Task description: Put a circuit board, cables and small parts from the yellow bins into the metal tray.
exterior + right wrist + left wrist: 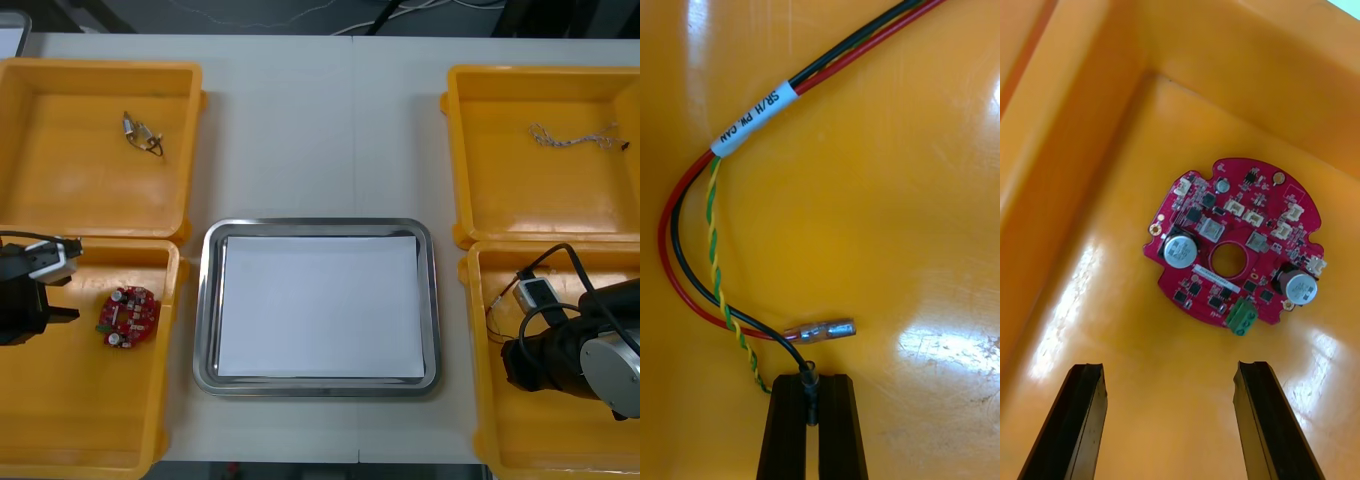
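Pinching black cable (809, 369) beside red cable (820, 330): right tool (812, 384)

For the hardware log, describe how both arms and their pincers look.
Left pincer and right pincer: flat, matte black fingers with squared tips. Left arm is black, carrying a white-grey box. Right arm is black with a rounded silver housing, black cables looping over it.

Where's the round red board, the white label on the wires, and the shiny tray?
circuit board (1225, 217), left wrist view, above its centre hole.
white label (752, 118), right wrist view, its middle.
metal tray (207, 300), front view, left rim.
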`<state>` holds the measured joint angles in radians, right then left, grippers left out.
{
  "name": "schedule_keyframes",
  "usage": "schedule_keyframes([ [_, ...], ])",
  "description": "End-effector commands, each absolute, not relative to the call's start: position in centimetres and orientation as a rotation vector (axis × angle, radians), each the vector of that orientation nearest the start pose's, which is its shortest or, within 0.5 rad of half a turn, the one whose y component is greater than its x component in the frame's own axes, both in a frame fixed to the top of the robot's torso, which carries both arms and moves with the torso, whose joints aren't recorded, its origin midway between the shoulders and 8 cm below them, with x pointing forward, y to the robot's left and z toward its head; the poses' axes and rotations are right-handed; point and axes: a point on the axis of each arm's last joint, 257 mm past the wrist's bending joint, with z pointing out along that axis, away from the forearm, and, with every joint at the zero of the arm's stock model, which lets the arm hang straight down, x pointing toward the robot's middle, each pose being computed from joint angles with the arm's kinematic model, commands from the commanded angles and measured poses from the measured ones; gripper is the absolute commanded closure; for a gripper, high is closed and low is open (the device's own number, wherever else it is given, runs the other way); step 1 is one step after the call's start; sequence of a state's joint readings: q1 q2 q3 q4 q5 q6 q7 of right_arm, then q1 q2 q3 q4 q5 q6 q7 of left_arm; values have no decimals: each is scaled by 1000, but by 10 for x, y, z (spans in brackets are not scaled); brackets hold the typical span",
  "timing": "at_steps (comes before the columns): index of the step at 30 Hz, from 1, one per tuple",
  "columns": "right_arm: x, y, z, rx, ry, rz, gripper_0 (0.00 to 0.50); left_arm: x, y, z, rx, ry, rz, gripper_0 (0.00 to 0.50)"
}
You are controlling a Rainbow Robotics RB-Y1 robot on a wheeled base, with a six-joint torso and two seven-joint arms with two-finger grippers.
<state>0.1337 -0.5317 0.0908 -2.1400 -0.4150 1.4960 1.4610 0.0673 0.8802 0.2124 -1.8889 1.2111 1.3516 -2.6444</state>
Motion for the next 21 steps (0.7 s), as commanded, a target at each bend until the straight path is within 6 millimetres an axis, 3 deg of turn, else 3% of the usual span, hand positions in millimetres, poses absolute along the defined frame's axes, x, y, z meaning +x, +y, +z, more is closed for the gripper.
schedule_keyframes([
  [1,342,-299,-338,-270,2701,-48,500,391,360,-237,1516,2055,51,0],
  [13,355,-326,-307,-232,2651,-71,500,377,371,-257,1545,2111,56,0],
  [21,331,-342,-272,-260,2712,-132,500,372,371,-269,1568,2127,59,0],
])
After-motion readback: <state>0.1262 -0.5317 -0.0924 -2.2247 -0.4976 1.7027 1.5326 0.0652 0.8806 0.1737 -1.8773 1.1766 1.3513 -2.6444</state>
